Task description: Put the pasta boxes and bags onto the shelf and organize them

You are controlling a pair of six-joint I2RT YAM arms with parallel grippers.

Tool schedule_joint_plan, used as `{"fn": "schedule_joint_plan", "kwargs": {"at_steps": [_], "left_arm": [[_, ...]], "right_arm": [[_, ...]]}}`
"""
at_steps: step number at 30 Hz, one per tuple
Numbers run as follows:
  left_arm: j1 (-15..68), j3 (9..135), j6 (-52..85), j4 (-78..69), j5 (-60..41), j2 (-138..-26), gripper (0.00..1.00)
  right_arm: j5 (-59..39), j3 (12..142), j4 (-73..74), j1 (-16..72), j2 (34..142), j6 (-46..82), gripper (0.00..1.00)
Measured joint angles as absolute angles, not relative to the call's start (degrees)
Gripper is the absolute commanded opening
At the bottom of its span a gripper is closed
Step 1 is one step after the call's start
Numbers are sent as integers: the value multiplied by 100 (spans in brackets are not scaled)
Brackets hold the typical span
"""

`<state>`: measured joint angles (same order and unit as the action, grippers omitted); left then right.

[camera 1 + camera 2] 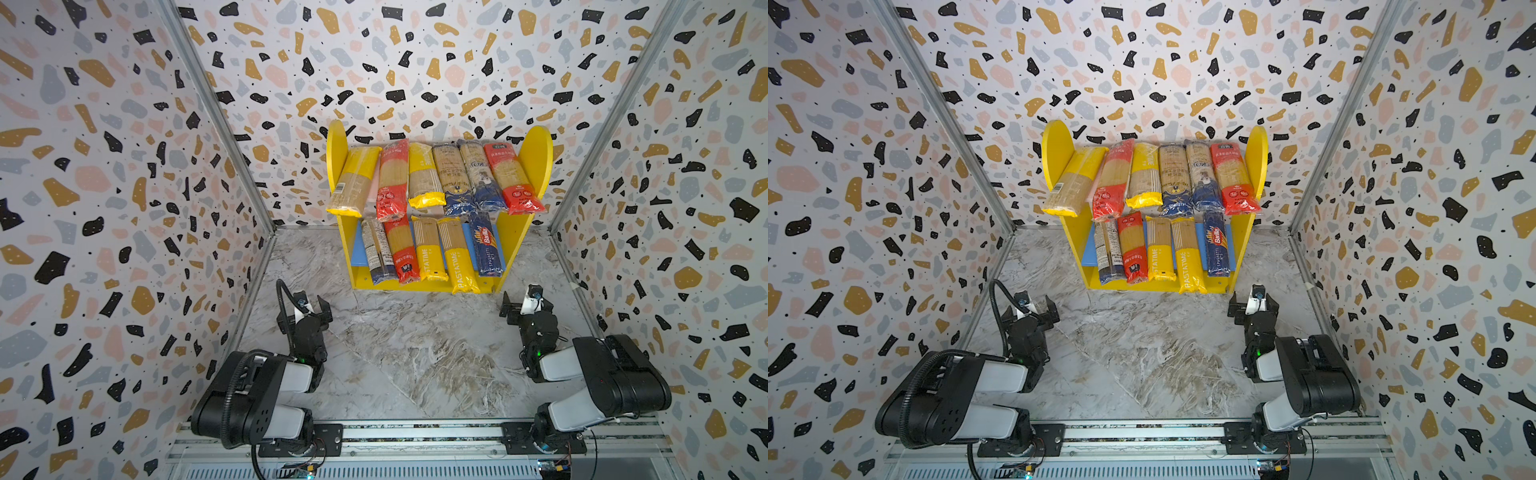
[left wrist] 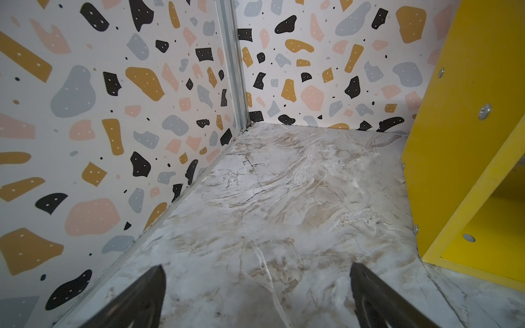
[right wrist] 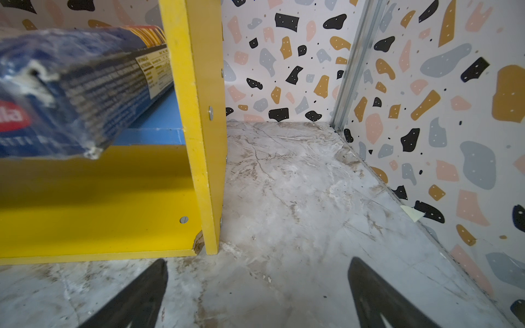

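Note:
The shelf (image 1: 536, 153) (image 1: 1256, 158) stands against the back wall in both top views. Several pasta packs lie side by side on its upper board, among them a yellow one (image 1: 355, 178) and a red one (image 1: 392, 178). Several more lie on the blue lower board, including a yellow PASTATIME pack (image 1: 459, 257) and a dark blue Barilla pack (image 1: 484, 245) (image 3: 85, 85). My left gripper (image 1: 304, 309) (image 2: 257, 267) hovers open and empty over the table, in front of the shelf's left side panel (image 2: 460, 113). My right gripper (image 1: 525, 305) (image 3: 258, 260) is open and empty by the right side panel (image 3: 199, 113).
Marble-patterned tabletop (image 1: 415, 353) stretches between the arms and the shelf. Terrazzo-patterned walls (image 1: 104, 208) close in on the left, right and back. A metal rail (image 1: 415, 432) carrying both arm bases runs along the front edge. A pale scrap (image 3: 412, 213) sticks out at the right wall's foot.

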<state>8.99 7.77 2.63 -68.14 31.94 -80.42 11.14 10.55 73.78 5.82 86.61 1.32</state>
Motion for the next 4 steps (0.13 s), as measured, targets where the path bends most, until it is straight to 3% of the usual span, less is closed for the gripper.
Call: {"fn": "schedule_joint_plan", "kwargs": {"at_steps": [4], "left_arm": [[899,777,263,-6814,3194,-8042,100]], "right_arm": [[1114,1055,7378,582,8661,132,99]]}}
